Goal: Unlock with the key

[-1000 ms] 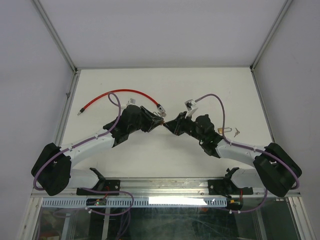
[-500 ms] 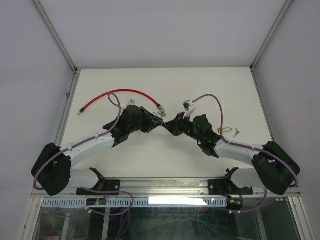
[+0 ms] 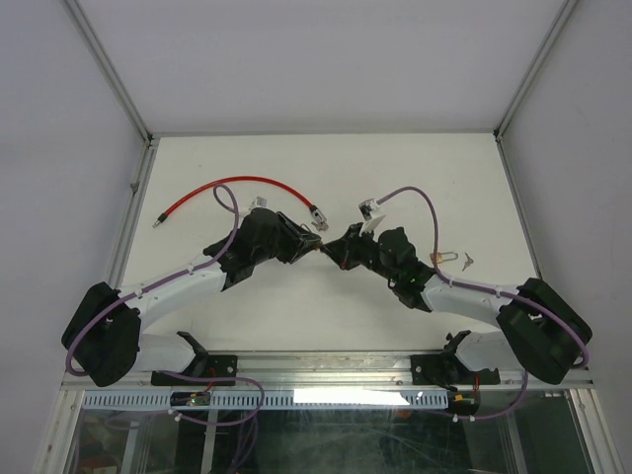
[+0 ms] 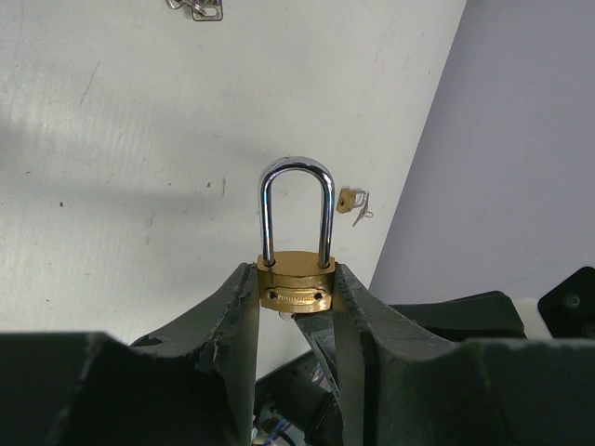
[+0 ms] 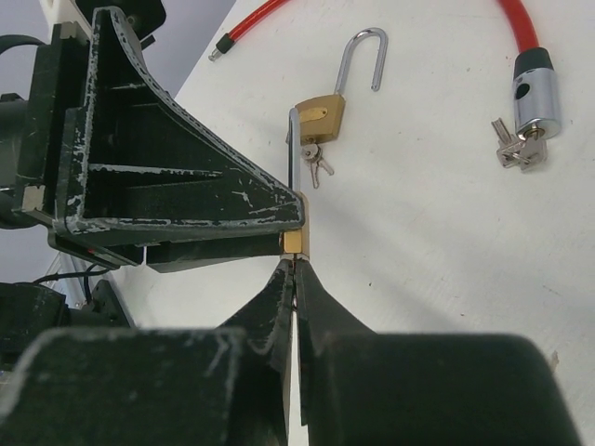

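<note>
Top external shows white table (image 3: 326, 168), pale walls (image 3: 326, 59); left end effector (image 4: 296, 307) clamps padlock (image 4: 296, 274), right end effector (image 5: 295, 269) pinched closed.

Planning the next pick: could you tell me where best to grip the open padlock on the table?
Grip the open padlock by its brass body, from above, across the narrow sides: it lies flat, its shackle swung open, keys at its base.

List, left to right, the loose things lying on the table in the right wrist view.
Red cable's black-tipped end → open brass padlock → silver cable-lock head.
</note>
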`<action>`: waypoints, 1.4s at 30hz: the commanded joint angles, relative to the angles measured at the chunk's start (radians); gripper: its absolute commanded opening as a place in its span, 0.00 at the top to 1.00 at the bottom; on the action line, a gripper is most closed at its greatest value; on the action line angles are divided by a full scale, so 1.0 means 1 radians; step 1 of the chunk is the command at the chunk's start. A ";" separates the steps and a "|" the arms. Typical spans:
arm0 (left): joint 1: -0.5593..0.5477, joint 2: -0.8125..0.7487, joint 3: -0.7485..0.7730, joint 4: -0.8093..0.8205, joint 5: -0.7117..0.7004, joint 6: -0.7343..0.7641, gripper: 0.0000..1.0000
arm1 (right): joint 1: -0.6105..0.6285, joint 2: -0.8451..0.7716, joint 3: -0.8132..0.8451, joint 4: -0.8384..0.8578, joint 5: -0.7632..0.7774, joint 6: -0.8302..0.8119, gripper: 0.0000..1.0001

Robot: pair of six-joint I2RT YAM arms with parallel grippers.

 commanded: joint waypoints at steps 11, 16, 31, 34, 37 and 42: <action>-0.052 -0.065 -0.029 0.241 0.075 -0.037 1.00 | -0.007 0.075 0.033 0.293 0.056 0.091 1.00; -0.052 -0.134 -0.128 0.460 0.080 0.005 1.00 | -0.058 0.087 -0.009 0.422 -0.056 0.226 1.00; -0.047 -0.213 -0.258 0.803 0.147 0.163 1.00 | -0.127 0.168 -0.040 0.633 -0.213 0.582 1.00; -0.030 -0.237 -0.251 0.688 0.101 0.238 1.00 | -0.129 0.126 -0.051 0.550 -0.202 0.523 0.96; 0.005 -0.247 -0.228 0.559 0.081 0.310 1.00 | -0.132 0.052 -0.054 0.426 -0.202 0.435 0.85; 0.036 -0.230 -0.128 0.334 0.056 0.500 1.00 | -0.143 -0.094 -0.048 0.186 -0.207 0.277 0.68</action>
